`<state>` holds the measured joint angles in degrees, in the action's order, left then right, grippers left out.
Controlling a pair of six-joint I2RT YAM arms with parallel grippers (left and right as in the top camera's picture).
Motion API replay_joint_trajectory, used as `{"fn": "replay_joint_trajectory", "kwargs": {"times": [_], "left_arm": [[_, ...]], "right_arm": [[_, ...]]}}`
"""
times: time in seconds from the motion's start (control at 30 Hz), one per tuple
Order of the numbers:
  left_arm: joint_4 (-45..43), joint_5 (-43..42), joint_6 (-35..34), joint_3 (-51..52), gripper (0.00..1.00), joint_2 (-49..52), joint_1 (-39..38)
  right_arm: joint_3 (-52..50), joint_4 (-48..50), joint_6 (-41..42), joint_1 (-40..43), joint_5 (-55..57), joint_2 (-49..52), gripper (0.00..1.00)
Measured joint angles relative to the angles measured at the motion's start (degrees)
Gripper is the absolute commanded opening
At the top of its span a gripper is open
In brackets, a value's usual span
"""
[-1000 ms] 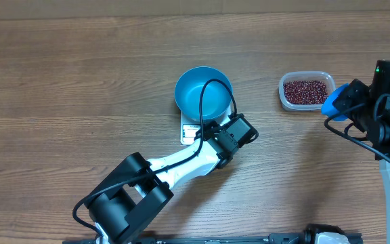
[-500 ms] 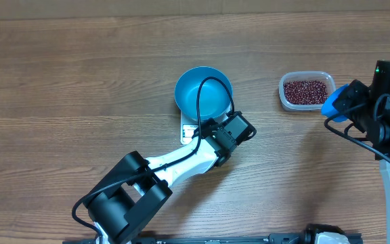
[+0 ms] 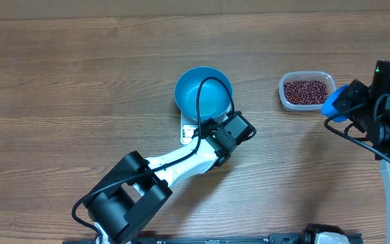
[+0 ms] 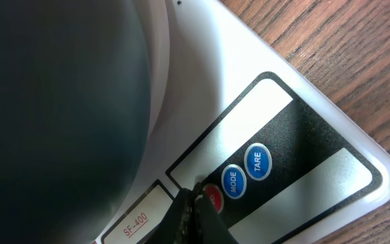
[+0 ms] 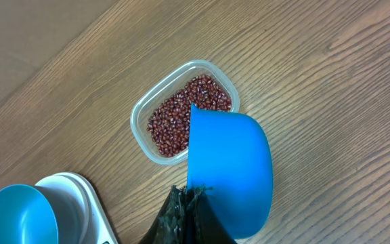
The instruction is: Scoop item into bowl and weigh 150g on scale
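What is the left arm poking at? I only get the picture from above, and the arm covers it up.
Observer: Its wrist camera shows the left gripper shut, with its tip at the red button on the scale. I cannot tell if it is pressing.
Operator: Are there more buttons?
Observer: Two blue ones next to it, marked MODE and TARE.
Operator: And the blue thing on the other arm?
Observer: That is a scoop. The right wrist camera shows the right gripper shut on its near end.
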<state>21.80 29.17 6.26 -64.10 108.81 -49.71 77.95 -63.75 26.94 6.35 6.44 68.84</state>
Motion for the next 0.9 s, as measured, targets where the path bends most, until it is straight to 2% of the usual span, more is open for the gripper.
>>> {"fn": "replay_joint_trajectory", "kwargs": {"times": [0.23,0.5,0.9], "left_arm": [[0.52,-0.09,0.09,0.0,0.04,0.0,0.0],[1.79,-3.8,4.57,0.0,0.04,0.0,0.0],[1.79,-4.52,5.73,0.0,0.04,0.0,0.0]], "right_arm": [[0.0,-0.15,0.0,0.0,0.02,0.0,0.04],[0.0,-0.31,0.02,0.0,0.04,0.0,0.04],[0.0,-0.33,0.0,0.0,0.02,0.0,0.04]]}}
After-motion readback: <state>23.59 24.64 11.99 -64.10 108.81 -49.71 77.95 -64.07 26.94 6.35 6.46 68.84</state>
